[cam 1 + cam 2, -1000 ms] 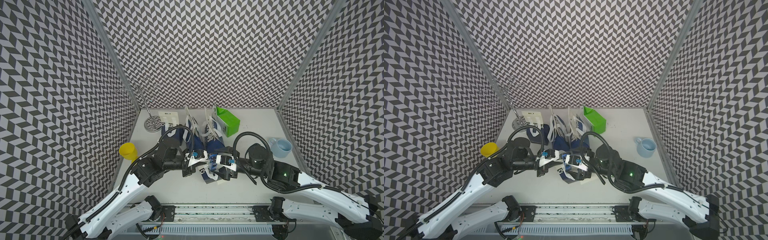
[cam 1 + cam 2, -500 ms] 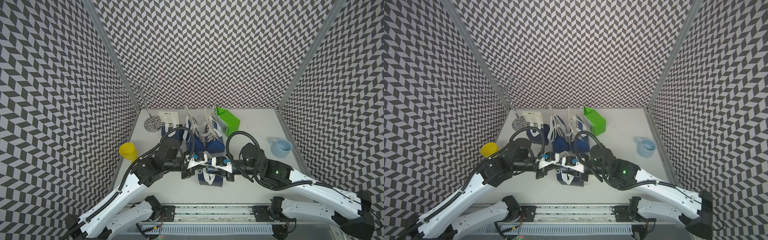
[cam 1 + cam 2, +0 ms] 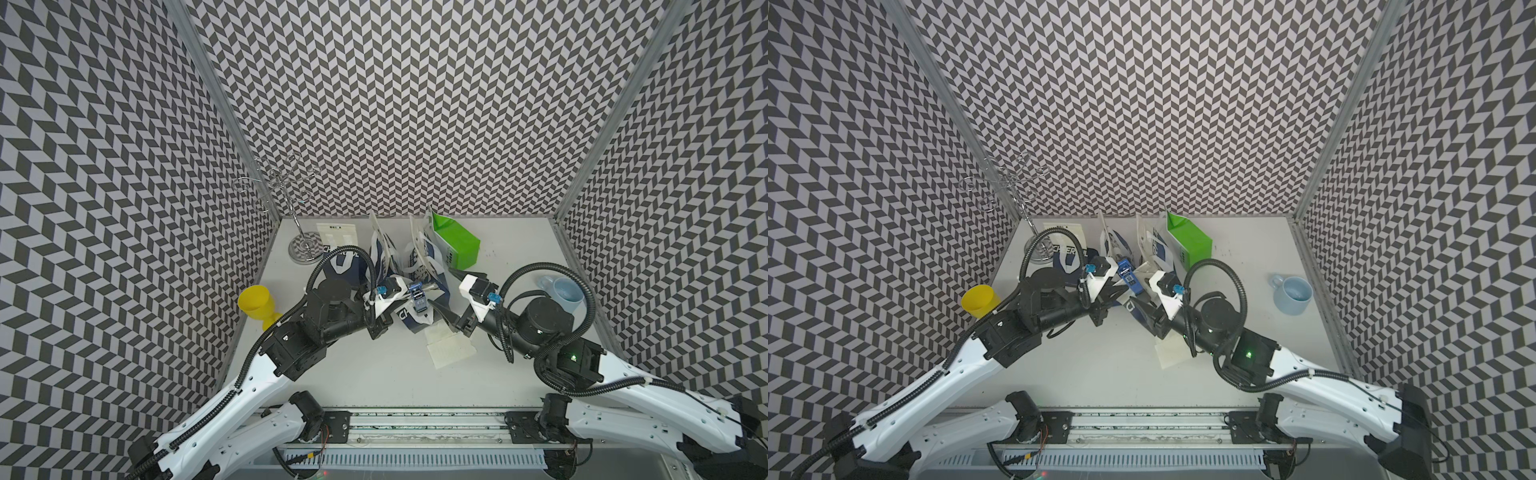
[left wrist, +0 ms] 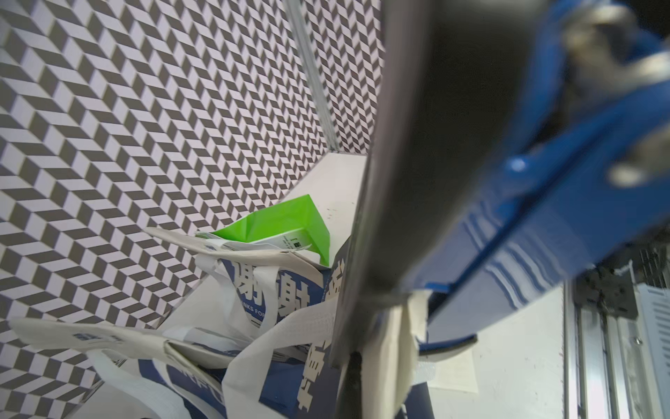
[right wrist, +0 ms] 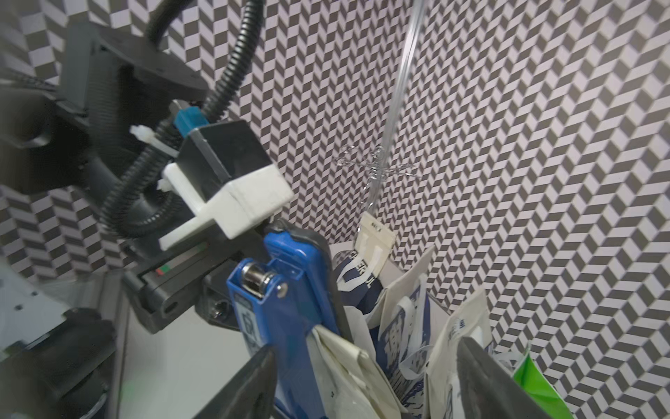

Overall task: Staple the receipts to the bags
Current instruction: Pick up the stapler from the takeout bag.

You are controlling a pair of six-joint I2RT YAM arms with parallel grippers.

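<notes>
Fingers point(image 5: 246, 391) spread; mug point(image 3: 563, 291) only in both top views.

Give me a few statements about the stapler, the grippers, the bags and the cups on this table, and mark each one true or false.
1. The left gripper is shut on the blue stapler. True.
2. The right gripper is clamped on a paper slip. False: its jaws stand open and hold nothing.
3. Loose receipts lie flat on the table, on the near side of the bags. True.
4. The yellow cup is on the right arm's side. False: it is on the left arm's side, and the light blue mug is on the right.
5. The green bag is next to the dark blue bags. True.
</notes>
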